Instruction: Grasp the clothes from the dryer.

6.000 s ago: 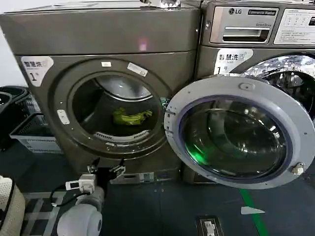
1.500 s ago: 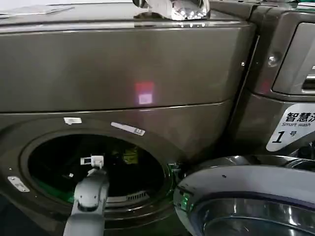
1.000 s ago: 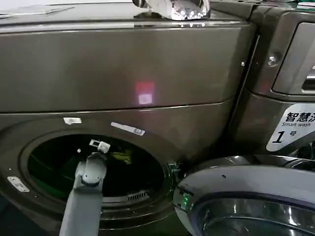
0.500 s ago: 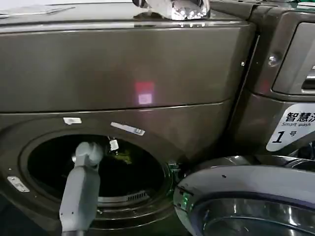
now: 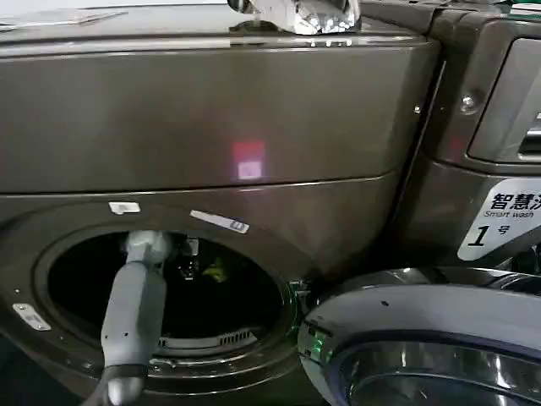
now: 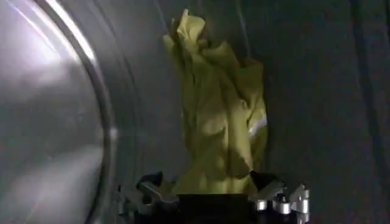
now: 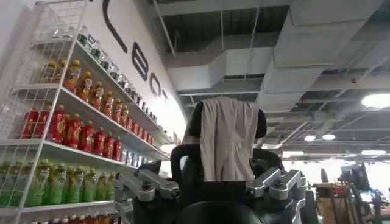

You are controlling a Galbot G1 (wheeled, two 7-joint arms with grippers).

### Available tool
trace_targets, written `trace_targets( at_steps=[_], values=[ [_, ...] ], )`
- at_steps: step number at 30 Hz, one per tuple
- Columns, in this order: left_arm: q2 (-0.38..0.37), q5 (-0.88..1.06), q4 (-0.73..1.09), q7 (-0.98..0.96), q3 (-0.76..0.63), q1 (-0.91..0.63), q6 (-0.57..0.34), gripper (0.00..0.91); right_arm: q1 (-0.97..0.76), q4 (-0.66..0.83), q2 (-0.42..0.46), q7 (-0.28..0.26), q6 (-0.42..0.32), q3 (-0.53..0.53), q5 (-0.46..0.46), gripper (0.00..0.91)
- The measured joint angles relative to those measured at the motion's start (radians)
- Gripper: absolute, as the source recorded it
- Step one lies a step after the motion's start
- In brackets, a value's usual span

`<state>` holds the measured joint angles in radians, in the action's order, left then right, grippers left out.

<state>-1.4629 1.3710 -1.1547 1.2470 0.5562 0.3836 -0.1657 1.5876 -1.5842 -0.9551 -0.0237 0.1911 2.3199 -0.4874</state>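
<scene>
The dryer (image 5: 211,118) stands with its round drum mouth (image 5: 51,254) open. Inside lie the clothes (image 5: 214,271), a small yellow-green bundle. My left arm reaches through the mouth, and my left gripper (image 5: 188,260) sits just beside the bundle. In the left wrist view the clothes (image 6: 216,115) rise right ahead of the left gripper (image 6: 207,181). That gripper is open, and its fingertips (image 6: 150,182) flank the bundle's near end. My right gripper (image 7: 228,140) is parked pointing at a ceiling, its silver-grey fingers spread apart with a pale cloth over a black chair-back beyond them.
The dryer's glass door (image 5: 423,338) hangs open at the lower right, close to the drum mouth. A second machine (image 5: 499,110) with a white "1" label (image 5: 499,222) stands on the right. Shelves of bottles (image 7: 67,128) show beside the right gripper.
My left arm has pushed deeper into the drum, and the gripper has swung right and up to the clothes. Six seconds ago the arm was below the mouth, outside the drum.
</scene>
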Motion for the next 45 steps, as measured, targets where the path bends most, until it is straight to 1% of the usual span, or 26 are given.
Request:
trace_targets(
  at_steps=[8,23,37,38,39,40,41,42,45],
  values=[
    [0.004,0.005,0.085,0.0,-0.002,-0.053,-0.002,0.907,-0.001,0.003,-0.004,-0.001,-0.007,-0.006,0.004,0.907],
    [0.005,-0.066,0.279,-0.097,-0.017,-0.125,-0.013,0.907,-0.001,0.017,-0.006,-0.005,-0.019,-0.011,0.019,0.907],
    [0.015,-0.128,0.456,-0.108,-0.015,-0.175,-0.023,0.907,-0.01,0.023,-0.012,-0.008,-0.031,-0.024,0.028,0.907],
    [0.017,-0.133,0.465,-0.111,-0.015,-0.176,-0.023,0.626,-0.009,0.024,-0.013,-0.008,-0.032,-0.025,0.03,0.907],
    [0.018,-0.137,0.473,-0.114,-0.017,-0.177,-0.023,0.296,-0.009,0.025,-0.014,-0.009,-0.034,-0.025,0.03,0.907],
    [0.019,-0.142,0.48,-0.117,-0.018,-0.177,-0.021,0.125,-0.008,0.026,-0.015,-0.01,-0.035,-0.025,0.031,0.907],
    [0.02,-0.149,0.488,-0.118,-0.018,-0.177,-0.02,0.08,-0.007,0.027,-0.016,-0.011,-0.036,-0.025,0.031,0.907],
    [0.021,-0.156,0.496,-0.119,-0.018,-0.178,-0.021,0.011,-0.007,0.028,-0.017,-0.011,-0.037,-0.025,0.031,0.907],
    [0.022,-0.173,0.515,-0.123,-0.018,-0.179,-0.021,0.0,-0.005,0.029,-0.017,-0.013,-0.038,-0.025,0.031,0.907]
  ],
)
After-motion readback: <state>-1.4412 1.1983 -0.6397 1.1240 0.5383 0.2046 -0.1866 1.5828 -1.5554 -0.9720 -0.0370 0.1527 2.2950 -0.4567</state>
